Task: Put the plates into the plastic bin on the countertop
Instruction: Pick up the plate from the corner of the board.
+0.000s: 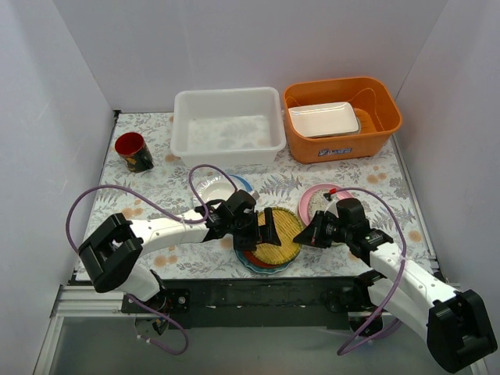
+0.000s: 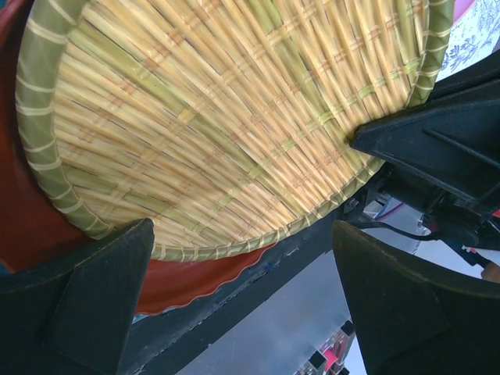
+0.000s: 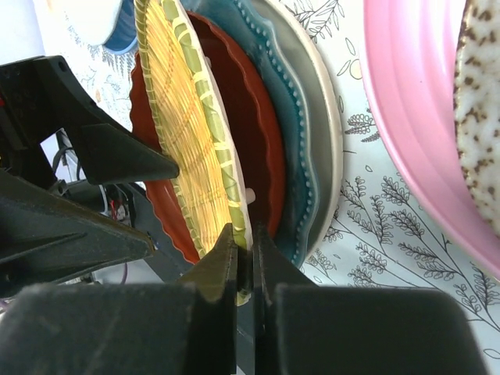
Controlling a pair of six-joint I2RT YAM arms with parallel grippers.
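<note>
A pick-up is judged to be in hand. At lower centre of the top view, the rim of the woven plate [image 1: 280, 234] [image 3: 187, 133] is clamped by the right gripper [image 1: 312, 233] [image 3: 244, 234], its edge raised slightly off the red plate [image 3: 242, 133]. The left gripper [image 1: 254, 226] [image 2: 242, 297] is spread wide over it, grasping nothing. Next, a lift clear of the stack and a carry to the bin [image 1: 226, 93], at upper centre, are called for.

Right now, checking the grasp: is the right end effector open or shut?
Shut: right end effector pinches the rim of the yellow woven plate.

No legible text, orange tub [image 1: 384, 126] label [image 1: 337, 151] blurred
</note>
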